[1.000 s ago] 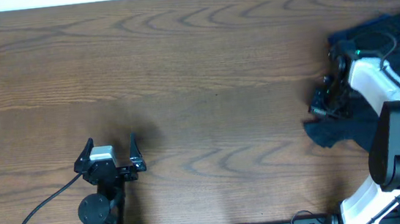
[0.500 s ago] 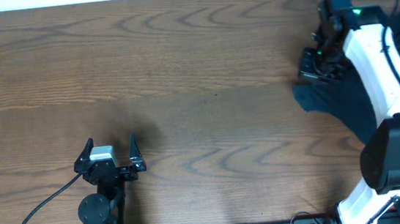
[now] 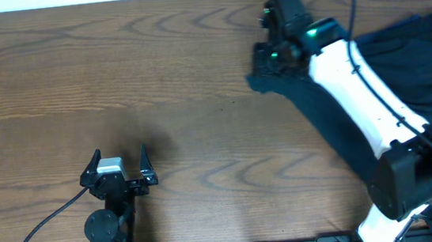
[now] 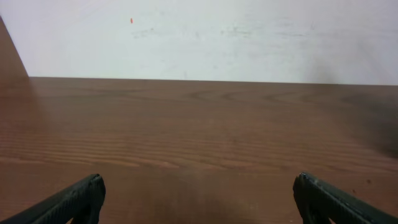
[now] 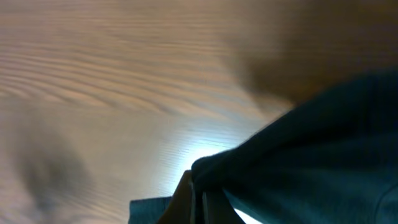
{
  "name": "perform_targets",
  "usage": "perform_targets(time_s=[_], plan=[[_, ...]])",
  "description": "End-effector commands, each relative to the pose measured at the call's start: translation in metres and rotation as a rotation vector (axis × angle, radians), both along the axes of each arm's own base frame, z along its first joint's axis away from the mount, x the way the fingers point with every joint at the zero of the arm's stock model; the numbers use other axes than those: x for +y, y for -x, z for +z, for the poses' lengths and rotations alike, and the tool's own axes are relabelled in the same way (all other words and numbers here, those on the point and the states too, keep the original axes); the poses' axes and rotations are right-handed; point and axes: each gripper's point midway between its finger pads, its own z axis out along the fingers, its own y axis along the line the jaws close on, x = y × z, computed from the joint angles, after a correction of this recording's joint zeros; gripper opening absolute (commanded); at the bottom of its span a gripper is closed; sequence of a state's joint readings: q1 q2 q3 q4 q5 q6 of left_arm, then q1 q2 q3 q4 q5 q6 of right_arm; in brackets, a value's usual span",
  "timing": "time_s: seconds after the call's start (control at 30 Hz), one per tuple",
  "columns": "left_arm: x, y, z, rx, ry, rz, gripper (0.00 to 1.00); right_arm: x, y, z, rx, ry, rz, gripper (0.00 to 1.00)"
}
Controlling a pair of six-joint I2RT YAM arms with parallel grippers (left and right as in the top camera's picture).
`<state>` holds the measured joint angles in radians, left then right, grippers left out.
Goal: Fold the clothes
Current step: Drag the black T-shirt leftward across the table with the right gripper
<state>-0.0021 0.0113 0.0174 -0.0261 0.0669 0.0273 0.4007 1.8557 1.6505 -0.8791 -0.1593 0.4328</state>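
Since a second ago, the white right arm (image 3: 355, 76) has swung from the right edge of the brown wood-grain table (image 3: 155, 71) up and leftward, toward the far middle. Its black right gripper (image 3: 264, 59) has its two fingers pressed fully together, pinching an edge of the soft dark navy cloth garment (image 3: 323, 118).

The cloth has been dragged along. It now stretches from the closed fingertips back down and to the right, under the arm, to a larger heap of dark cloth at the table's right edge.

The blurred right wrist view shows the same cloth (image 5: 311, 143) bunched at the fingertips well above the wood.

The black left gripper (image 3: 118, 156) has not moved. It sits near the front left, spread wide and holding nothing, well apart from the cloth.
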Motion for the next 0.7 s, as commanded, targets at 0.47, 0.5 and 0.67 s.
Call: perform_targets(time_s=[0.47, 0.5, 0.67], plan=[[-0.001, 0.001, -0.014, 0.044, -0.010, -0.009, 0.98, 0.228, 0.029, -0.084, -0.203, -0.161, 0.485, 0.01], [-0.001, 0.001, -0.014, 0.045, -0.010, -0.009, 0.98, 0.231, 0.033, -0.083, -0.224, -0.146, 0.517, 0.01], [-0.001, 0.001, -0.014, 0.045, -0.010, -0.009, 0.98, 0.242, 0.038, -0.071, -0.273, -0.142, 0.574, 0.08]])
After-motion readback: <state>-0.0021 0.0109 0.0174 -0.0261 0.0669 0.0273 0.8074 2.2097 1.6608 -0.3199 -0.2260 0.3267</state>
